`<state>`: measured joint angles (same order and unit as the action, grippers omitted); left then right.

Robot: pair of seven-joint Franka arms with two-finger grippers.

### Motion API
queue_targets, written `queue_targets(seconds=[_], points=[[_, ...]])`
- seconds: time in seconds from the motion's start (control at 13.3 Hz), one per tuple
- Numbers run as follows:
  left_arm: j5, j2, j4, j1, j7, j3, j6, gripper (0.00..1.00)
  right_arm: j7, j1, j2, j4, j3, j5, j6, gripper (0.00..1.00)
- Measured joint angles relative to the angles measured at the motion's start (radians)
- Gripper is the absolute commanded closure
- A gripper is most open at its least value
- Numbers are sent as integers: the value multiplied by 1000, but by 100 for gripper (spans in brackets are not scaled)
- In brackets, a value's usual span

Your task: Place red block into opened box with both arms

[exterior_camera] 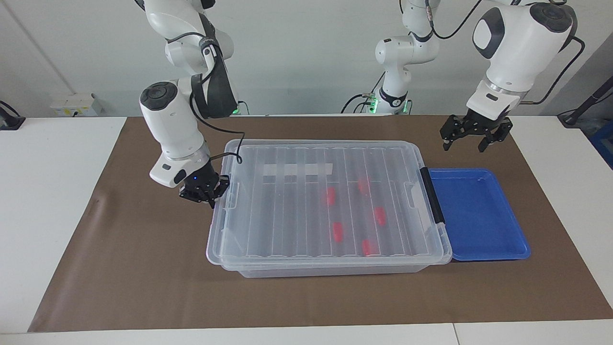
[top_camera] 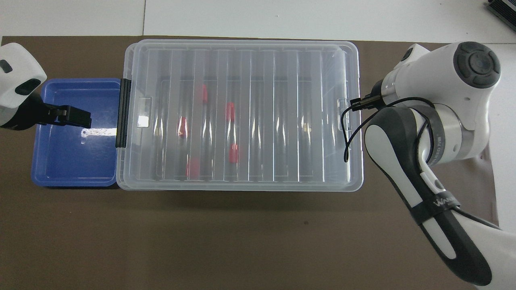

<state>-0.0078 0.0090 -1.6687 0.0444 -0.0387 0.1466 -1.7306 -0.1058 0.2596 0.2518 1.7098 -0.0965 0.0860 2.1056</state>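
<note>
**Now: lid on, blocks inside**

Here the clear box [exterior_camera: 330, 268] sits lidded, five red blocks [exterior_camera: 338, 231] inside it. The right gripper [exterior_camera: 210, 197], fingertips together, touches the lid [exterior_camera: 287, 201] at its end. The left gripper [exterior_camera: 470, 143] hangs wide-jawed over the blue tray [exterior_camera: 479, 215].

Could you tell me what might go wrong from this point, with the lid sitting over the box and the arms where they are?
1. The right end effector, shut, sits against the lid edge at the right arm's end; further pushing could skew the lid or shift the box.
2. The lid may jam against the black latch beside the blue tray.
3. The left end effector hangs open over the tray; a descent could strike its rim.
</note>
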Motion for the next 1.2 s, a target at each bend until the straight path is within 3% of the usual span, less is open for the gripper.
queue_targets(seconds=[0.07,0.15,0.52,1.2], points=[[0,0,0,0,0,1,0,0,0,0,0,0,0,0,0,63],[0,0,0,0,0,1,0,0,0,0,0,0,0,0,-1,1],[0,0,0,0,0,0,-1,0,1,-17,-20,-13,-21,-1,-61,0],[0,0,0,0,0,0,-1,0,17,-183,-236,-64,-34,-70,-355,0]])
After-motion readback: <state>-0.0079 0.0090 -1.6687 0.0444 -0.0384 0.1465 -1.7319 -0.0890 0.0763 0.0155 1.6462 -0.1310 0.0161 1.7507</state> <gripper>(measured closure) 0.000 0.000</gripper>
